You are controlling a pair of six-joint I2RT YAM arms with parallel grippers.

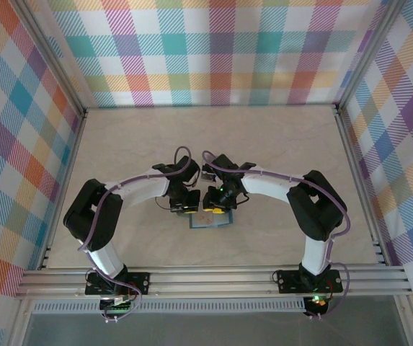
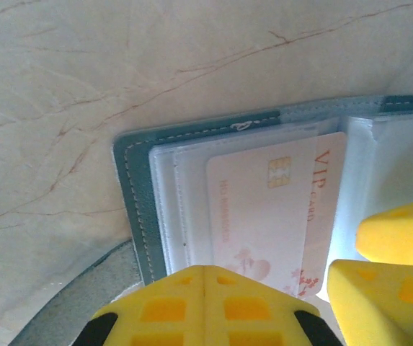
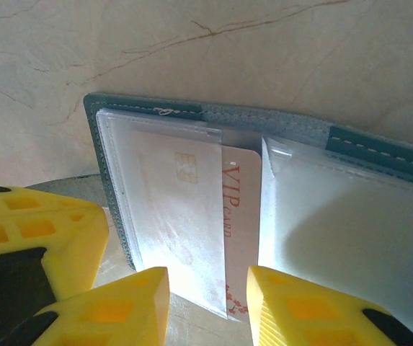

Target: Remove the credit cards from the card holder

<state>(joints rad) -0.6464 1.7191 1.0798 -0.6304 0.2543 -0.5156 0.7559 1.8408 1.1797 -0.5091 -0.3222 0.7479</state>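
The teal card holder point(image 1: 207, 220) lies open on the table between both grippers, its clear sleeves facing up. A pale pink credit card point(image 3: 241, 216) printed "VIP CARD" sits in the left panel's sleeve point(image 3: 166, 202), one long edge sticking out toward the fold. My left gripper point(image 2: 205, 272) is shut, its yellow tips pressed together at the far edge of the holder point(image 2: 130, 189), just beyond the card point(image 2: 271, 213). My right gripper point(image 3: 207, 288) is open, a finger on each side of the card's far end without touching it.
The holder's right panel carries more clear sleeves point(image 3: 350, 231). The right gripper's yellow fingers point(image 2: 397, 234) crowd in beside the left gripper. Pale marbled tabletop point(image 1: 213, 137) stretches toward the back. Checked walls point(image 1: 213, 50) enclose three sides.
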